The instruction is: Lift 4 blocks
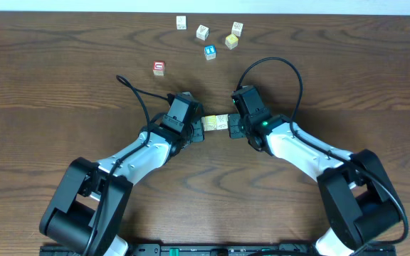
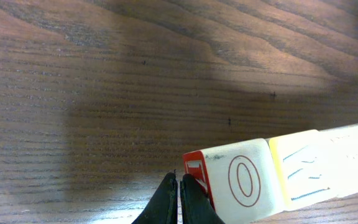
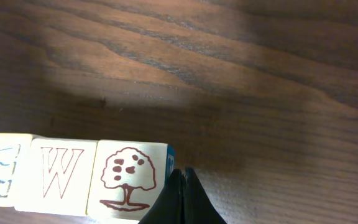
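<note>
Blocks [image 1: 216, 122], four in a row, sit squeezed between both claws: the closed left gripper [image 2: 179, 191] butts the row's O-block end, the closed right gripper [image 3: 182, 186] its tree-block end.

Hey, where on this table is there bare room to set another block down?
Bare wood: the left side, beyond the red cube and left arm; the right side, past the yellow cube and right arm. Crowded: the loose cubes at far centre, and the middle, where left gripper and right gripper press the row of blocks between them.
</note>
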{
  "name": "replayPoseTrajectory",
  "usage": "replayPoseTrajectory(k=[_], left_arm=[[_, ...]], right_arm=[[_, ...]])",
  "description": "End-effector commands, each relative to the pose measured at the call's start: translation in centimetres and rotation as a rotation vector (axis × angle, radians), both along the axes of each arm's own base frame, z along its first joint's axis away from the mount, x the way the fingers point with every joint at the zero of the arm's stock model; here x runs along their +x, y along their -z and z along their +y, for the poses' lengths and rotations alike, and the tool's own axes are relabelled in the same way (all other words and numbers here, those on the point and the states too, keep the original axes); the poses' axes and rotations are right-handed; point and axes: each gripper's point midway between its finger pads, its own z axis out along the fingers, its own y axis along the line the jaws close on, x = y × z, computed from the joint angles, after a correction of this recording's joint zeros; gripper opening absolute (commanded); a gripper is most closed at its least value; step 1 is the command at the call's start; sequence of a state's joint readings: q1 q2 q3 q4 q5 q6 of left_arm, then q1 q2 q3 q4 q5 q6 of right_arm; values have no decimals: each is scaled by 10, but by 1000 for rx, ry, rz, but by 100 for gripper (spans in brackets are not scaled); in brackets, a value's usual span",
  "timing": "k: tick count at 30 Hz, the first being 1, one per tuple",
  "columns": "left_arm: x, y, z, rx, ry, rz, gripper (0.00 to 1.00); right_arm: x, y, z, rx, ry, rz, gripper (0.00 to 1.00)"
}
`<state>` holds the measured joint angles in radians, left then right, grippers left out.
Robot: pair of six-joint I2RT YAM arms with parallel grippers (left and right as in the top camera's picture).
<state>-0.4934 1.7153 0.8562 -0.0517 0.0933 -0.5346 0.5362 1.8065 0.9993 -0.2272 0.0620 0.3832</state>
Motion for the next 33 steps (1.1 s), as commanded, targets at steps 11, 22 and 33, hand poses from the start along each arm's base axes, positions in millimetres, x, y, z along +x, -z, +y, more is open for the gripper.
replayPoseTrajectory(k=[11,22,33], left_arm=[[-21,-27,-72,-236,222,25,7],[-23,-26,-76,-237,234,23,7],[-26,-23,-79,-230,241,24,7]], right_arm=[[-44,-17,95,288,-283,109,1],[-45,-16,97,283,-288,105,1],[-46,-13,98,280,-290,111,1]])
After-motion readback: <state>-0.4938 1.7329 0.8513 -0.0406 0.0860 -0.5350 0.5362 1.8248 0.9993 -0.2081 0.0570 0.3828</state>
